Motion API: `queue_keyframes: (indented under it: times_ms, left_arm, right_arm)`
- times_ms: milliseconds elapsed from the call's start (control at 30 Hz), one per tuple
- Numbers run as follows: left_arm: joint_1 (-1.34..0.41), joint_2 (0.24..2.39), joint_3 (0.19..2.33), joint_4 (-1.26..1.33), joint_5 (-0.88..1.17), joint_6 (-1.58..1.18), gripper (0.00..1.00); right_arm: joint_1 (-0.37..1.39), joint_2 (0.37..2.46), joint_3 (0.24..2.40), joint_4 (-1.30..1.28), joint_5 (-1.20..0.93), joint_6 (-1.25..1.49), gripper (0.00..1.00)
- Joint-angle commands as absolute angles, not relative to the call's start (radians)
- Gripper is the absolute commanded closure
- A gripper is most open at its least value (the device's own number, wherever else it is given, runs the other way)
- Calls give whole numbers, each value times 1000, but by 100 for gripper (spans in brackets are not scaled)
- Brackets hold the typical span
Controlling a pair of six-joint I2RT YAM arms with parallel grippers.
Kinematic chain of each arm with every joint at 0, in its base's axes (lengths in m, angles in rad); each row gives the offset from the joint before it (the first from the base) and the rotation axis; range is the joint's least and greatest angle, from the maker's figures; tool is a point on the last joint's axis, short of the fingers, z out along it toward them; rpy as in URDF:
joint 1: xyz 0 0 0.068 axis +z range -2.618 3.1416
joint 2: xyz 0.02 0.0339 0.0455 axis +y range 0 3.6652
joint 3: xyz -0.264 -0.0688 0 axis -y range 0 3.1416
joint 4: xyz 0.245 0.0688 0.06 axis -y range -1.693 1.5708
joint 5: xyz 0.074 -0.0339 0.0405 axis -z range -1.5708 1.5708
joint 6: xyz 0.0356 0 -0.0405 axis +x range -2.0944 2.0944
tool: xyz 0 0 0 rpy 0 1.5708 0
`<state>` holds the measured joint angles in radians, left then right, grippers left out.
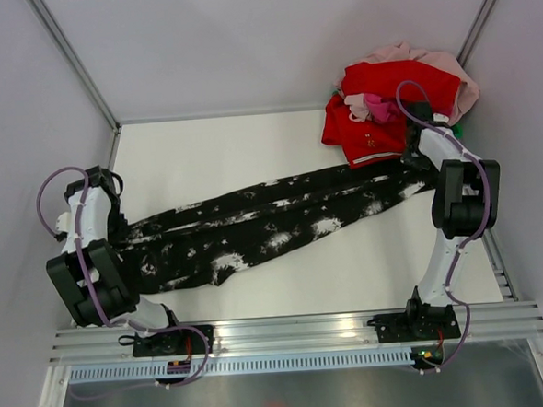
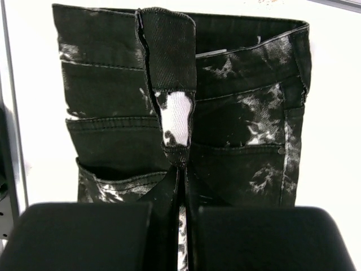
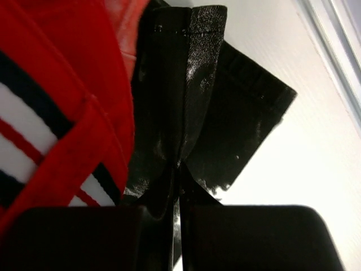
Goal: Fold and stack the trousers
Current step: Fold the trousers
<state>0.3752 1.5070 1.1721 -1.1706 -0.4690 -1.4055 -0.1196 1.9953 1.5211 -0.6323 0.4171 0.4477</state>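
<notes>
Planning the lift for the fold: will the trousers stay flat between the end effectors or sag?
Likely floppy: the trousers pinch into a thin fold in the left end effector, so the middle should sag. Probably heavier at the waist, with its stacked seams and pockets. The hem may drag the red garment beside it.

White table (image 1: 231, 151), spread trousers (image 1: 273, 224), clothes pile (image 1: 389, 90)

The trousers (image 1: 264, 224) are seen as matt black, denim-like woven cloth with stitched seams and white blotches; a faint sheen is shown on the hem at the right. The red garment (image 1: 377, 114) is soft cloth with ribbed striped trim. The table (image 1: 250, 149) is rendered smooth, matt white, the near rail (image 1: 298, 329) ribbed bare metal.
</notes>
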Motion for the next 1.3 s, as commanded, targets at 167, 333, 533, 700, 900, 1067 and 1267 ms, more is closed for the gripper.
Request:
queue_keyframes:
  times_ms: [167,333,533,700,900,1067,1267]
  left_arm:
    - [420,1588,1288,-1089,-813,-1390,98]
    - [420,1647,1328,-1033,-793,-1345,98]
    - [419,1700,1348,-934,-753,-1261,98]
    - [419,1740,1364,-818,-684,-1125,98]
    - [385,1706,1351,-637,-569,-908,81]
    - [367,1663,1359,-542,-480,-749,35]
    - [335,1573,1408,-561,-407,-664,13]
  right_arm:
    - [-175,2023,1545,-250,485,367,100]
    - [-175,2040,1546,-209,466,385,97]
    - [-173,2085,1578,-238,460,390,64]
    - [-173,2007,1516,-169,359,367,24]
    - [-173,1818,1439,-101,232,350,19]
    - [-172,1657,1293,-37,95,347,17]
    - [-163,1562,1141,-15,26,367,19]
